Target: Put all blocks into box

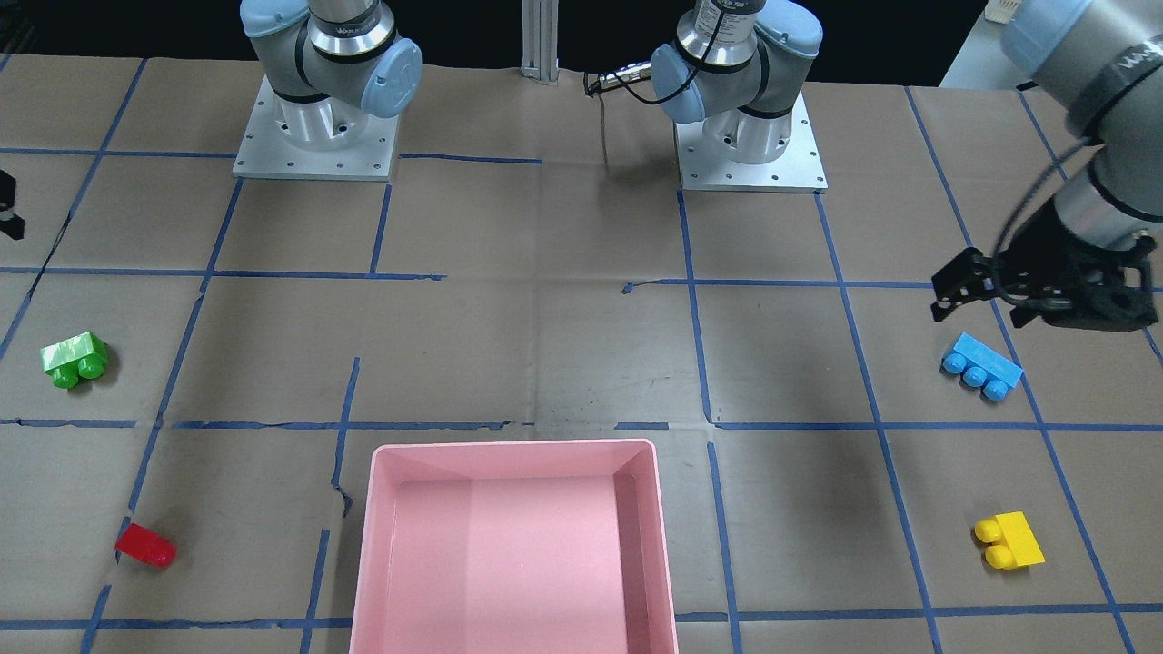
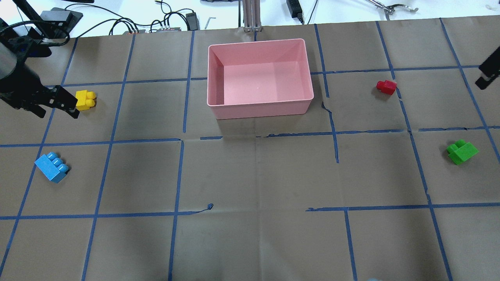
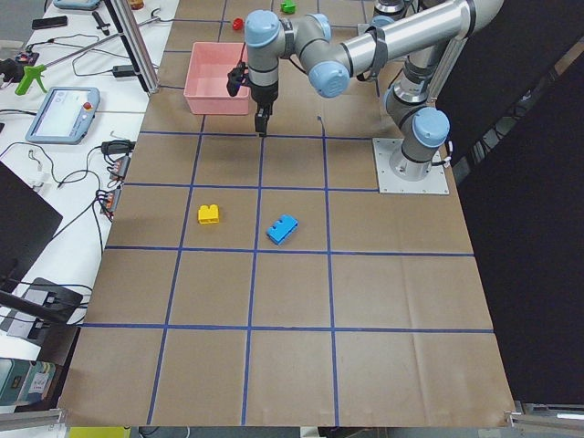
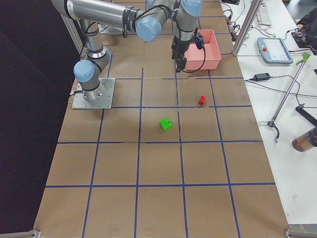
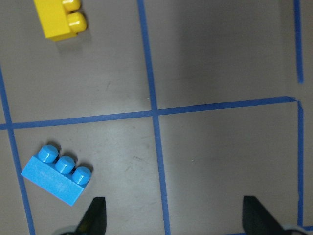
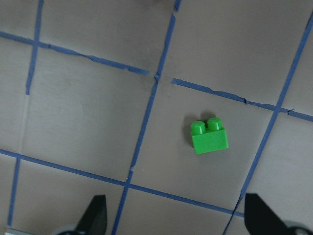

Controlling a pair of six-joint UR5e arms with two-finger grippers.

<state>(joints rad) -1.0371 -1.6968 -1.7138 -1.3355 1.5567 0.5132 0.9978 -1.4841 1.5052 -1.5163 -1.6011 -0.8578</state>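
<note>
While hovering over counter (image 5: 220,161), left hand (image 5: 174,218) near blue block (image 5: 56,174), right hand (image 6: 173,215) near green block (image 6: 209,138), both are gaping wide, empty.

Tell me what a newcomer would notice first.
The pink box sits empty, centred on the far side. All four blocks lie outside it: yellow block and blue block on the robot's left, red block and green block on its right. Both the left gripper and right gripper hang open.

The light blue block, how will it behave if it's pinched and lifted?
The light blue block looks like rigid moulded plastic, so it probably won't flex. It rests on a flat face, so rolling seems unlikely. Its glossy studs suggest it could slip in a loose grip.
</note>
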